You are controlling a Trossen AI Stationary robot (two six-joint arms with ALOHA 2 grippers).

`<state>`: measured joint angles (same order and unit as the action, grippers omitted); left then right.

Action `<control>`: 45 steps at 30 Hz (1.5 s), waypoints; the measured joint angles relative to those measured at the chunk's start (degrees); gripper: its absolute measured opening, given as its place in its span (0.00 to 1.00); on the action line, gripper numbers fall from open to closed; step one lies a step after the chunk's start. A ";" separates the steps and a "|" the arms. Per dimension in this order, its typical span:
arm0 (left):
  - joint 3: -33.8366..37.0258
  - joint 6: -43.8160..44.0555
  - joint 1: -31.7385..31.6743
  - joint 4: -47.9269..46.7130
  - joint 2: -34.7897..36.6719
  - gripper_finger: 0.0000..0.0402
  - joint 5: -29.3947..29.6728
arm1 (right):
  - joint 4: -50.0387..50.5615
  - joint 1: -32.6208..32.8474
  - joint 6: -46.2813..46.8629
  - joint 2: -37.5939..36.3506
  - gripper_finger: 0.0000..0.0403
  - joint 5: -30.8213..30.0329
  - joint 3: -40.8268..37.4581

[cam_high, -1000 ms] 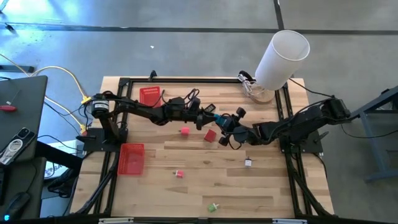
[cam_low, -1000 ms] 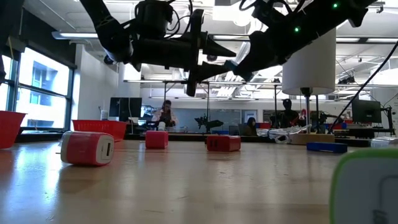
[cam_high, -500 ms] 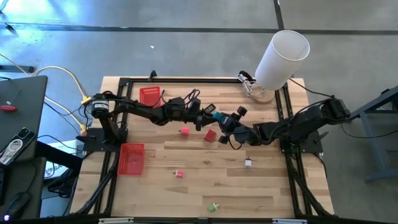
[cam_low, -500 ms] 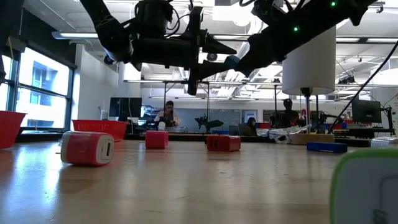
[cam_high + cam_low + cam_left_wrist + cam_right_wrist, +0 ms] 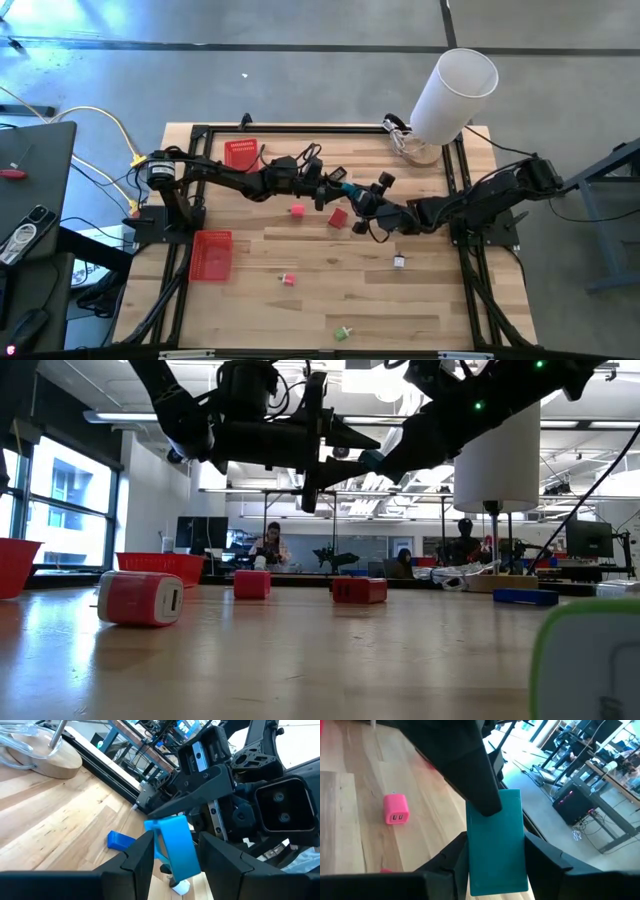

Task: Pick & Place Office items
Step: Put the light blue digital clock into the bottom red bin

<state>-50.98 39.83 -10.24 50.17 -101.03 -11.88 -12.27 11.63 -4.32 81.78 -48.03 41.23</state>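
Little's moved: both my grippers (image 5: 343, 187) (image 5: 357, 195) pinch teal block (image 5: 349, 188) mid-air; red block (image 5: 338, 217) below, pink one (image 5: 297, 210) nearby.

1. No text, label, brand, number or sign can be read in any of the four views.
2. The monitors in the room behind the table are too far off to make out.
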 joint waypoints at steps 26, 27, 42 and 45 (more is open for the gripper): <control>0.07 -0.13 -0.03 -0.07 0.00 0.14 -1.61 | -0.17 0.00 -0.11 0.00 0.46 2.42 0.00; 0.07 -0.13 0.00 -0.11 0.00 0.14 -1.73 | -0.22 0.00 0.24 0.00 0.47 2.85 0.00; 0.07 2.01 -1.77 0.49 0.11 0.13 -8.20 | -3.51 4.82 1.24 0.00 0.66 1.43 -0.04; 0.09 1.64 -1.85 -0.25 0.04 0.13 -7.31 | -3.58 5.64 1.05 0.00 0.66 -1.31 -0.04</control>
<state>-50.89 41.47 -12.09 49.92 -100.99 -19.19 -15.86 17.27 -3.27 81.78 -49.34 41.19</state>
